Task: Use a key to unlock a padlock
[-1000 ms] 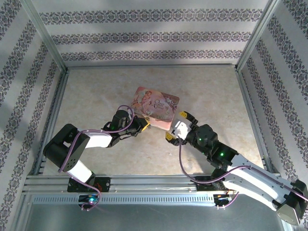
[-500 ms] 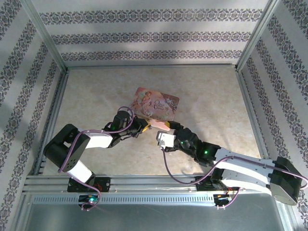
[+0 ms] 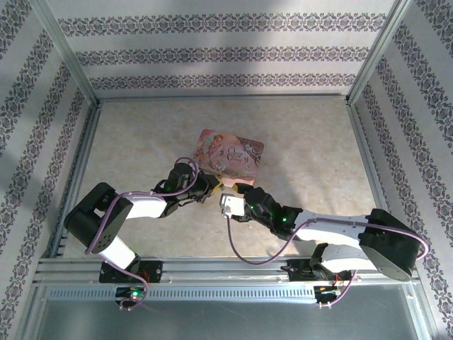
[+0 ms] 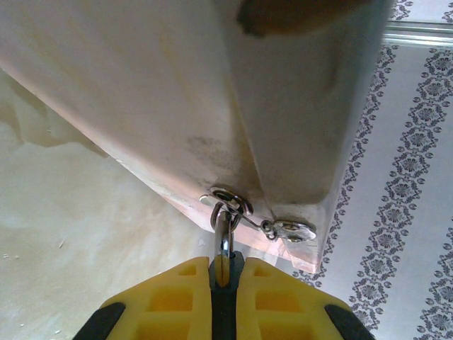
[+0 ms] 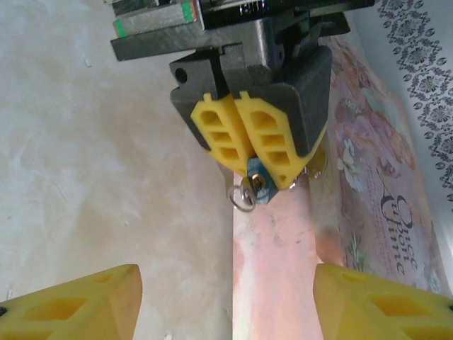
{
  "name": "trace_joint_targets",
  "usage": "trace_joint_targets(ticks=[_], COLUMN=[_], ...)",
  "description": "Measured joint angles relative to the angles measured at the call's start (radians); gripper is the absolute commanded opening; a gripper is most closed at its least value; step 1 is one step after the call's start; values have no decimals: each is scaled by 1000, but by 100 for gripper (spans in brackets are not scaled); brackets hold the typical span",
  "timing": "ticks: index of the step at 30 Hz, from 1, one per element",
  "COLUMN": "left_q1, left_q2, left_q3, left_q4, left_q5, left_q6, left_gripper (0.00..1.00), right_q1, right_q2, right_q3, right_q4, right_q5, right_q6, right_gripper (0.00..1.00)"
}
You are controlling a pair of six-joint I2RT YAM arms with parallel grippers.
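The left claw (image 4: pixel 225 268) clamps the tiny bluish-silver metal padlock (image 5: pixel 256 186) at the pink flowered rectangular tin (image 3: pixel 232 154); the right claw (image 5: pixel 226 301) gapes wide.

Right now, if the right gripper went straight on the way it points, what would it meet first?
Most likely the padlock, clamped in the shut left gripper at the edge of the tin, straight ahead of the open right gripper. Depth is unclear; the tin's side wall may touch first.
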State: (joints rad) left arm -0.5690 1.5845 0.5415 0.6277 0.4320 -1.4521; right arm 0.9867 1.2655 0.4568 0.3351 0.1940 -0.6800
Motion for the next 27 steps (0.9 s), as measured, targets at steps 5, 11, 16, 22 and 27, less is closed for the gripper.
trace_joint_targets(ticks=[5, 11, 16, 22, 27], left_q1=[-1, -2, -6, -8, -8], left_q2=[0, 0, 0, 0, 0], left_q3=[0, 0, 0, 2, 2], left_q4=[0, -1, -1, -2, -8], left_q5=[0, -1, -7, -11, -11], left_q6=[-1, -1, -1, 0, 0], left_gripper=[0, 0, 0, 0, 0], right_q1=[0, 0, 0, 0, 0], right_q2=[69, 118, 148, 175, 187], right_q3=[21, 45, 59, 71, 74], right_q4=[48, 76, 89, 97, 110], right_q5=[0, 0, 0, 0, 1], right_q6=[-1, 0, 0, -1, -1], right_gripper=[58, 53, 48, 42, 37])
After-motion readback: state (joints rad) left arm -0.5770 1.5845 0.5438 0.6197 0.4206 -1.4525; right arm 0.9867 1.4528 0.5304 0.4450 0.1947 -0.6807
